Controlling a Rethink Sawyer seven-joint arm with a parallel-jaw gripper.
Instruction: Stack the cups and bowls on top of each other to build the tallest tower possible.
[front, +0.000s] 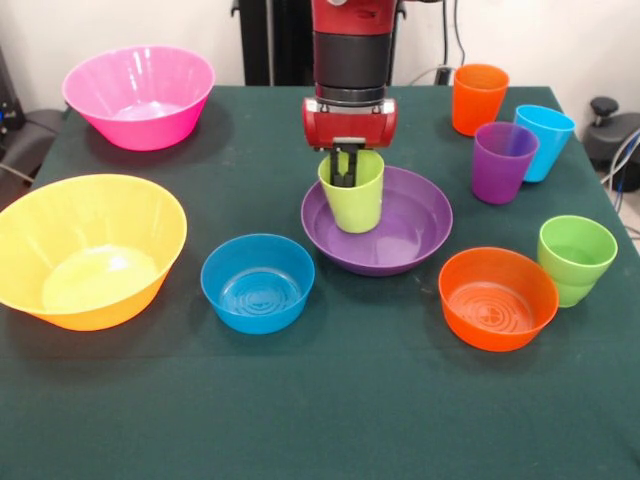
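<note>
The tower (375, 215) is two pieces as I see it from the front view: the lime-yellow cup (353, 198) stands upright inside the wide purple bowl (400, 240), toward that bowl's left side, near the middle of the tabletop (330, 400). My end effector (345, 168) hangs at a tilt over the cup with its dark fingers (340, 170) reaching into the cup's mouth; I cannot tell whether they are spread or pinching the rim.

I count five cups. Besides the lime-yellow one, four stand loose at the right: the orange cup (478, 98) at the far edge, the light blue cup (543, 140) and the purple cup (503, 161) just beside each other, and the green cup (576, 258) nearer the camera.

I count five bowls. The pink bowl (138, 95) sits at the far left, the yellow-orange bowl (88, 248) at the left edge, the small blue bowl (257, 282) just left of the purple bowl, and the small orange bowl (497, 297) to its right, close to the green cup. All open upward.
</note>
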